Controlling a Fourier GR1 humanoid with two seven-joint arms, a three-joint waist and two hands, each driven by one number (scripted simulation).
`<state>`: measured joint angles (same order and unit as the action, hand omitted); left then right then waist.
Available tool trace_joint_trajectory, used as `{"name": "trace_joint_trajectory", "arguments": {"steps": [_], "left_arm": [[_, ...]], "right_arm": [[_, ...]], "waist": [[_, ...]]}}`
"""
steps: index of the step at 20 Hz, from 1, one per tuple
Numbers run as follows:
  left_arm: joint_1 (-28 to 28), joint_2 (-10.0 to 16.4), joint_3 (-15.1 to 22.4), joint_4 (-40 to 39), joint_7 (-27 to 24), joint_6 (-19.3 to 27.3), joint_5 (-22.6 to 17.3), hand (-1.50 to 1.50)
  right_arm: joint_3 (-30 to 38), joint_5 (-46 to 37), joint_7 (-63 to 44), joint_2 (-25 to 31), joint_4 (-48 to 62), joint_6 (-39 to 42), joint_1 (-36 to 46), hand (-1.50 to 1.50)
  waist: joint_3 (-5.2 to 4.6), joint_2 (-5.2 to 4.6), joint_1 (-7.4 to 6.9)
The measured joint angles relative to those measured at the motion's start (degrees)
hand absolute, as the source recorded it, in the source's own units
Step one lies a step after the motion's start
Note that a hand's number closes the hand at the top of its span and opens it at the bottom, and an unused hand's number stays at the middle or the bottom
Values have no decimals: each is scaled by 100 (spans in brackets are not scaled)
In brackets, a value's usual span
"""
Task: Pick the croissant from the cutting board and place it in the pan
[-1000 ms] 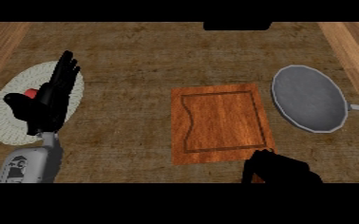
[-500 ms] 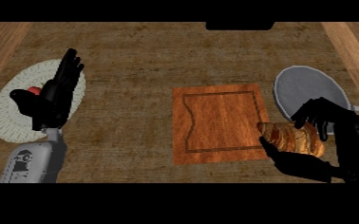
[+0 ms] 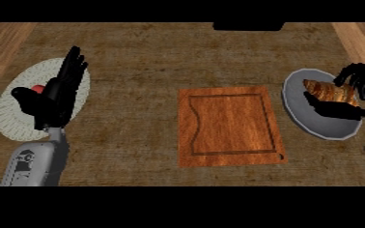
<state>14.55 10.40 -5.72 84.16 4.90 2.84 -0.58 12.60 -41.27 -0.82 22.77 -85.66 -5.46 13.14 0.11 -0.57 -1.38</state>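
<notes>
Hiding part of the croissant [image 3: 324, 92], the right robot hand [image 3: 338, 110] is cropped.

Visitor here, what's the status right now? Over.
Right robot hand curled round croissant, over the pan. Left robot hand open, resting over the white plate. Croissant off the cutting board; nothing in the way.

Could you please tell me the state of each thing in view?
Croissant: in right hand, over pan.
Right hand: curled round croissant.
Left hand: open, resting above plate.
Board: no croissant on it.
Pan: upright, croissant over it.
Plate: holds a red thing.
</notes>
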Motion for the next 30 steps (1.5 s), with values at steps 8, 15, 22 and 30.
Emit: {"name": "trace_joint_trajectory", "arguments": {"steps": [8, 15, 22, 30], "left_arm": [[46, -3, 26, -37, -19, -58, 13, 0], [78, -67, 72, -19, -28, -33, 39, 0], [80, -79, 86, -57, -32, -30, 74, 0], [-109, -81, 38, 29, -70, -6, 76, 0]], "right_arm": [[563, -43, 1543, 317, 3420, -1067, 1438, 150], [884, 368, 2120, 417, 5314, -435, 2135, -150], [1135, 638, 2981, 637, 6567, 179, 2483, -150], [1947, 1526, 4098, 745, 6871, 423, 2428, -150]], "waist": [[6, -22, -83], [11, -48, -153], [16, -57, -145], [9, -5, -17]]}}
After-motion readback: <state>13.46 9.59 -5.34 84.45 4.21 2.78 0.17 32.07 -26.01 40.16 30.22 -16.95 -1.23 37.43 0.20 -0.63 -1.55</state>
